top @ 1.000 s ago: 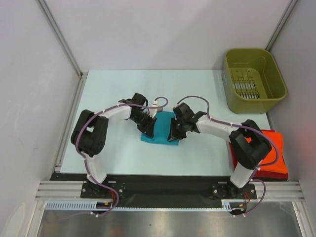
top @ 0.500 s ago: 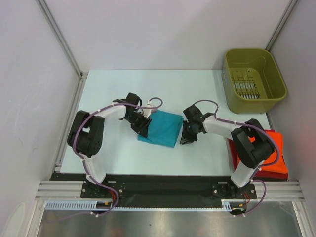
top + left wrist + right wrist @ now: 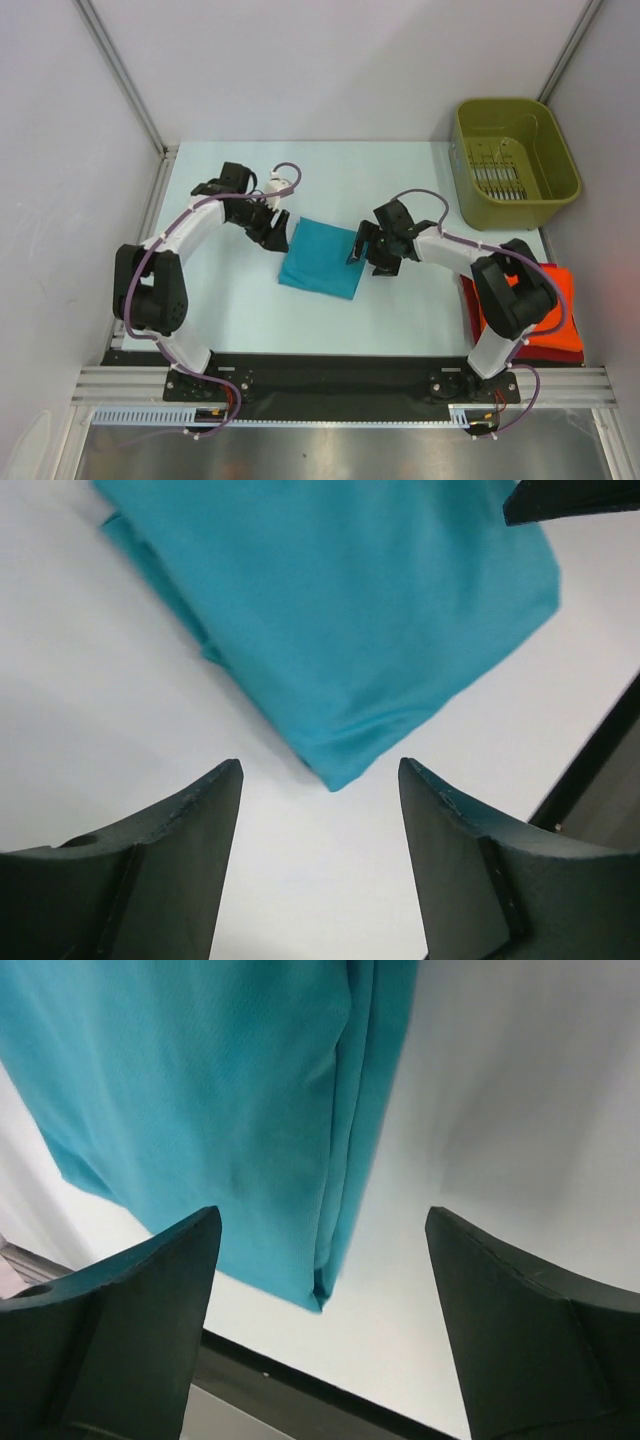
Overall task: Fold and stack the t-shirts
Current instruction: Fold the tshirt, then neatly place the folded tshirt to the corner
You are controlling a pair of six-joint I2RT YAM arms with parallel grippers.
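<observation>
The teal t-shirt [image 3: 322,258] lies folded into a flat rectangle in the middle of the table, also seen from the left wrist [image 3: 340,610] and the right wrist [image 3: 220,1100]. My left gripper [image 3: 278,232] hovers just off its upper left corner, open and empty [image 3: 320,780]. At the shirt's right edge my right gripper [image 3: 362,248] stands wide open with nothing between its fingers [image 3: 325,1230]. Folded orange-red and dark red t-shirts [image 3: 555,300] lie stacked at the table's right edge, partly behind the right arm.
An olive-green plastic bin [image 3: 514,160] stands at the back right corner. White walls close in the pale table [image 3: 230,310] on the left, back and right. A black rail [image 3: 320,375] runs along the near edge.
Both grippers have let go of the teal t-shirt, opened and drawn back outward, the left one up and to the left. The shirt still lies folded and flat.
</observation>
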